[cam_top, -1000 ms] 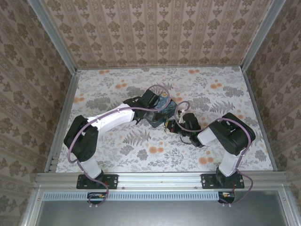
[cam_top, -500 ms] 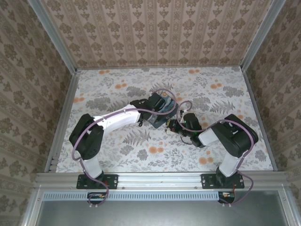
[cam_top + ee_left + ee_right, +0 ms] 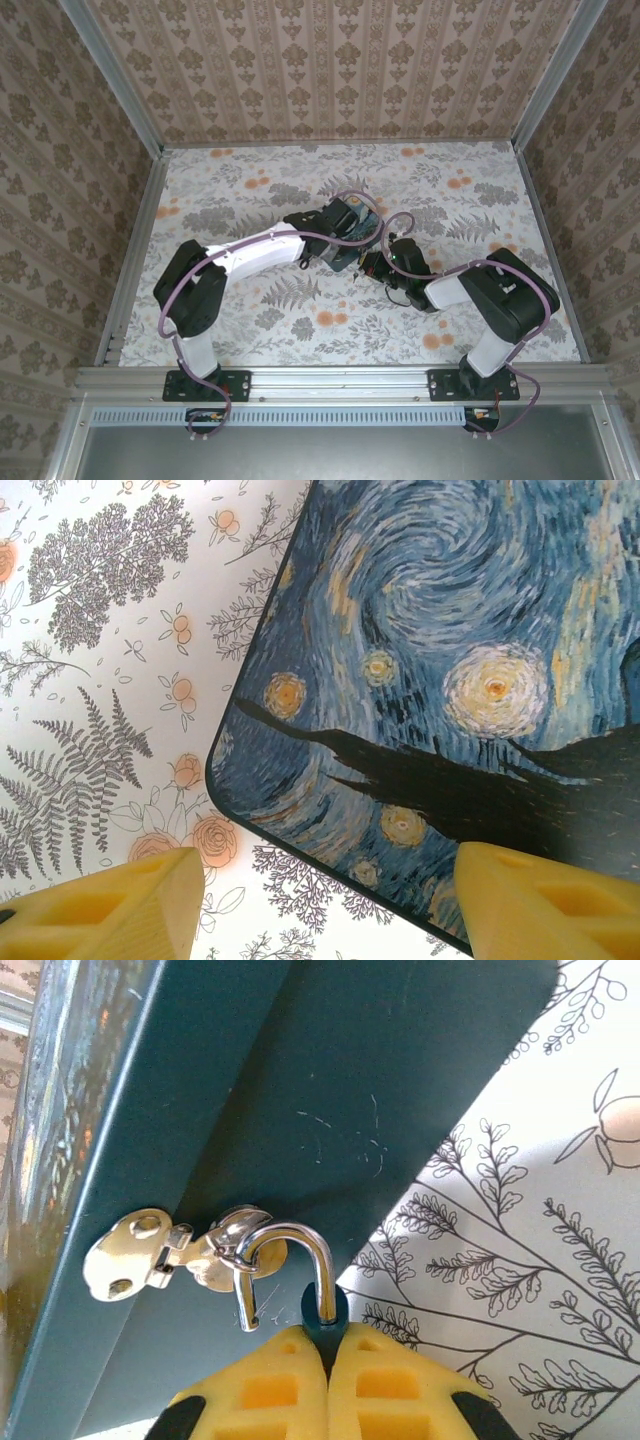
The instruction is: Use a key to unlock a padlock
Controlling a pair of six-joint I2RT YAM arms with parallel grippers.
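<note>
padlock (image 3: 325, 1306): small dark body pinched between the right fingers. The silver shackle is open, with one leg free, and it hooks through the ring of the hasp.
hasp (image 3: 150, 1257): gold-coloured, fixed on the dark teal side of the box.
box (image 3: 450, 680): night-sky lid, standing on the flower-printed floor (image 3: 100, 630).
right gripper (image 3: 327, 1338): closed tight on the padlock body.
left gripper (image 3: 325, 910): yellow fingers wide apart over a corner of the box, holding nothing.

Left end effector (image 3: 330, 905) shifted right, right elbow (image 3: 505, 290) outward
</note>
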